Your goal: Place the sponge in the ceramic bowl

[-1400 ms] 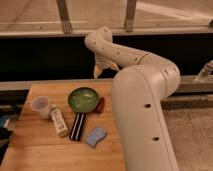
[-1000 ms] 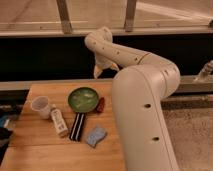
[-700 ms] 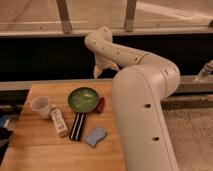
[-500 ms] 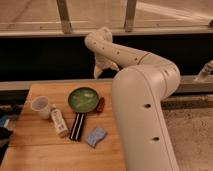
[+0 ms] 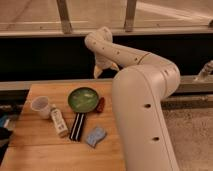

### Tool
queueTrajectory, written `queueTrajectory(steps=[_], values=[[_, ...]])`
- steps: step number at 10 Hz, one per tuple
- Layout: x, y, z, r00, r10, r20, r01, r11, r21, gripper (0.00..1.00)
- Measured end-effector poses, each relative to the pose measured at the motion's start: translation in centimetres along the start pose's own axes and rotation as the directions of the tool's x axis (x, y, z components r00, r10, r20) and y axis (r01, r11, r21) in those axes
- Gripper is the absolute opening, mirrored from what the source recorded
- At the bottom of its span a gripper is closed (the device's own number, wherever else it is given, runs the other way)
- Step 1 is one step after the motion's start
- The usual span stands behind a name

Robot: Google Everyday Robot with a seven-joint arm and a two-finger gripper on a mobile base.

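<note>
- On the wooden table (image 5: 40, 152), toward its 5 o'clock corner, the sponge (image 5: 95, 136) lies flat: a small light-blue pad, resting on the wood with nothing holding it.
- From the sponge, the ceramic bowl (image 5: 82, 100) sits at about 11 o'clock, near but not touching. Its green inside looks bare, though from where I stand the glaze is dim and I would not swear to it.
- Between the two lies a black striped bar (image 5: 77, 126), at roughly 9 o'clock of the sponge. A small reddish-brown thing (image 5: 101, 105) sits just beside the bowl at its 3 o'clock.
- A white mug (image 5: 41, 106) stands at the bowl's 9 o'clock, and a pale little bottle (image 5: 60, 122) lies at its 7 o'clock.
- The gripper (image 5: 104, 67) hangs beyond the table's far edge, at about 1 o'clock of the bowl and well apart from the sponge. It is spread open. It does not carry the sponge.
- As things lie, the task's end state is not there, since the sponge is outside the bowl.
- What is left, to my eye, is all of the handling: bringing the gripper down toward 6 o'clock over the sponge, taking hold, lifting past the striped bar, and letting go over the bowl.
</note>
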Motion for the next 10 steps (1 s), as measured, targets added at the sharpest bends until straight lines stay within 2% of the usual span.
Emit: queueTrajectory(steps=[4, 6, 8, 10], values=[[0.0, 0.0, 0.0, 1.0, -0.001, 0.0, 0.001, 1.0, 0.001, 0.8], [0.5, 0.1, 0.0, 1.0, -0.023, 0.012, 0.023, 1.0, 0.007, 0.8], [3.0, 1.1, -0.1, 0.996, -0.078, 0.034, 0.077, 0.997, 0.005, 0.8], [5.7, 0.9, -0.2, 0.995, -0.088, 0.055, 0.09, 0.996, -0.03, 0.8]])
